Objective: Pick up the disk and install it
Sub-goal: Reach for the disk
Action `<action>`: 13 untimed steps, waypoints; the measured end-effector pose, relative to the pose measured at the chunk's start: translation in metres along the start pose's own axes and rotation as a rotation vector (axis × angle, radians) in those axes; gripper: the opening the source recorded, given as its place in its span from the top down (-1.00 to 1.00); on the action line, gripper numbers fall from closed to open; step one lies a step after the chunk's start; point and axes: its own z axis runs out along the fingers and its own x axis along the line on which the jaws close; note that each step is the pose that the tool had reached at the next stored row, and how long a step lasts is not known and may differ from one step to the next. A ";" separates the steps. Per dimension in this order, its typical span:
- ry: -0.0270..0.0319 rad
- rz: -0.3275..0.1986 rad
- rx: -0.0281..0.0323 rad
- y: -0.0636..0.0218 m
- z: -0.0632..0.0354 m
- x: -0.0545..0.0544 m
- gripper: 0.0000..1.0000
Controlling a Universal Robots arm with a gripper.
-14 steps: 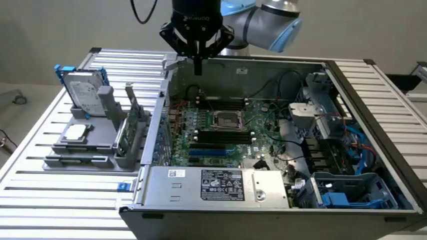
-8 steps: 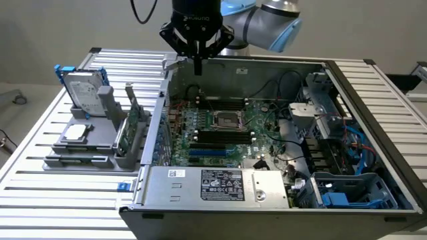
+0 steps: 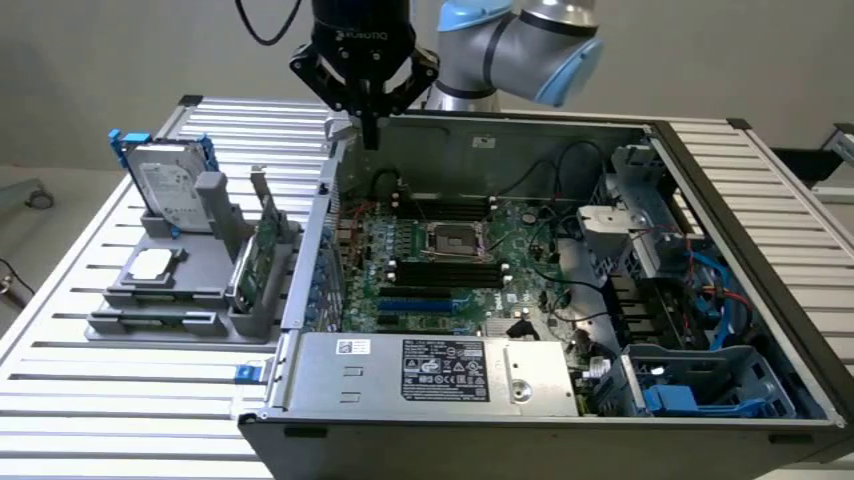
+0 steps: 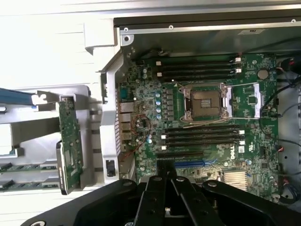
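Hovering tool (image 3: 370, 130): high over the rear corner of the open computer case (image 3: 534, 145), fingers pinched together, nothing between them.
Disk (image 3: 167, 180): outside the case, standing on edge in the grey holder (image 3: 174, 290) on the desk (image 3: 80, 400), blue carrier framing it, white label showing.
Direction: the disk lies toward the exterior view's left of the tool and lower, well apart, with the case wall between them.
Long axis: upright, I'd say, with a narrow end of the carrier on top.
Neighbours: a green circuit card (image 3: 254, 250) stands in the same holder, nearer the case; a small silver chip (image 3: 150, 265) lies flat below the disk.
Wrist view: the tool (image 4: 167, 181) looks down on the motherboard (image 4: 202, 103), so it's on the board's side, not the holder's.
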 end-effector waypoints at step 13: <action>0.0013 0.000 0.0001 0.0054 0.0074 0.060 0.79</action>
